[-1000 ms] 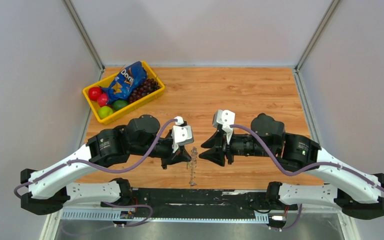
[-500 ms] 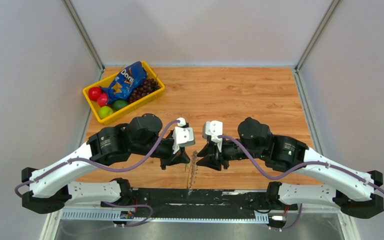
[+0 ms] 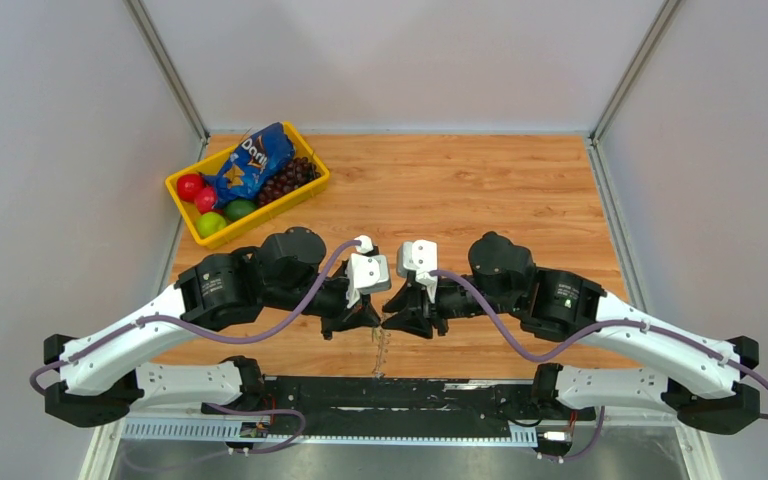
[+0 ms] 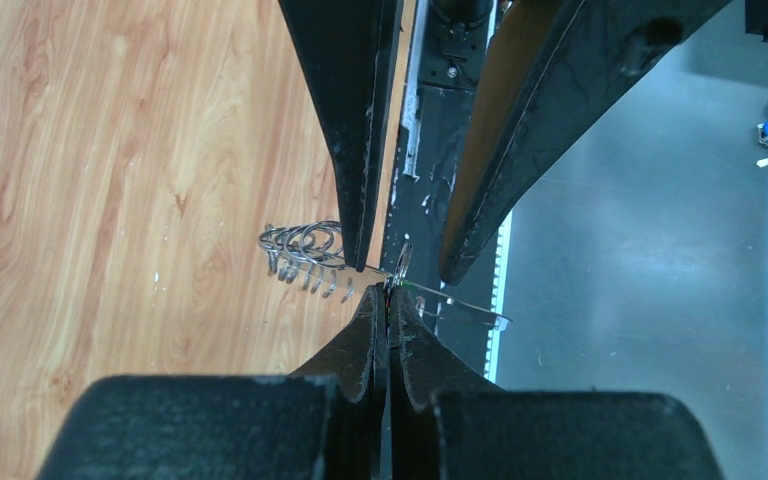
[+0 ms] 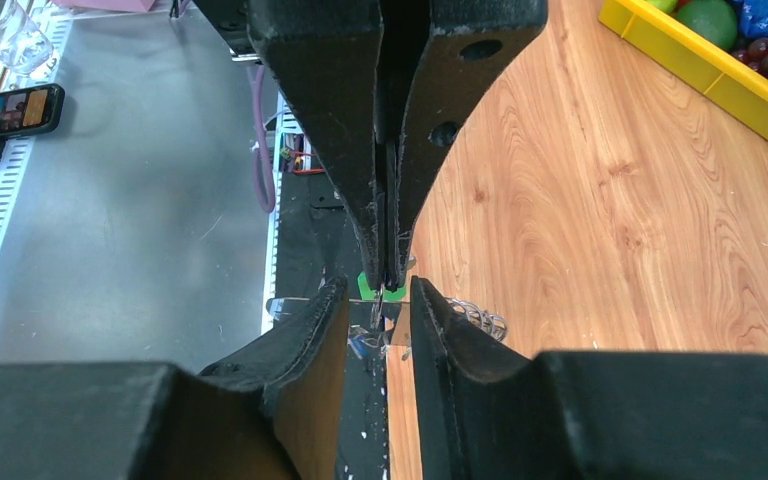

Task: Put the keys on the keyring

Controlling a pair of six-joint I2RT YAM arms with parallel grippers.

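My left gripper is shut, pinching a thin silvery metal ring, with the green tag behind its tips, sticking out on both sides. The keyring, a thin silvery hoop with a fringe of small silver rings, runs across those same tips and hangs below them over the table's front edge. Its fringe also shows in the right wrist view. My right gripper is open, one finger on each side of the left gripper's tips. The dark keys themselves are too small to make out.
A yellow tray at the back left holds a blue chip bag, grapes and round fruit. The black base rail runs along the table's near edge, just under the grippers. Grey walls enclose the table on three sides.
My right arm has moved left until its open jaws straddle the left gripper's tips. The left gripper has stayed put and shut. The hanging keyring has swung and is now partly hidden.
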